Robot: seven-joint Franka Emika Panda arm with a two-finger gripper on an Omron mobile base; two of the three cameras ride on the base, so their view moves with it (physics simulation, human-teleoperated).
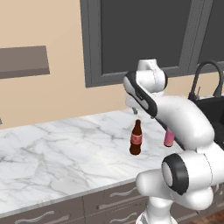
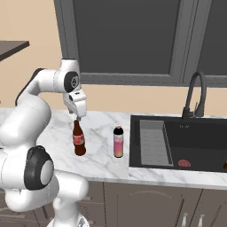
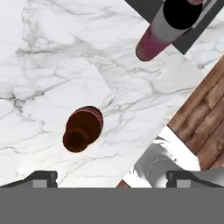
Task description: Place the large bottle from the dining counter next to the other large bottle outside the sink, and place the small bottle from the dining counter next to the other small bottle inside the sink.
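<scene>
A brown cola-style bottle [image 1: 136, 139] [image 2: 79, 141] stands upright on the marble counter, left of the sink. In the hand view I look down on its cap and shoulders [image 3: 83, 128]. A pink bottle with a black cap [image 1: 169, 138] [image 2: 118, 142] [image 3: 159, 37] stands upright just to its right, between it and the sink. My gripper [image 1: 136, 111] [image 2: 76, 116] [image 3: 112, 177] hangs just above the brown bottle's neck, pointing down, open and holding nothing. A small reddish object [image 2: 184, 163] sits on the sink floor; I cannot make out its shape.
The dark sink [image 2: 177, 133] with a ribbed drain board lies to the right, with a black faucet [image 2: 195, 95] behind it. A dark window frame runs along the wall. The counter's front edge and wooden floor [image 3: 205, 113] lie close to the bottles.
</scene>
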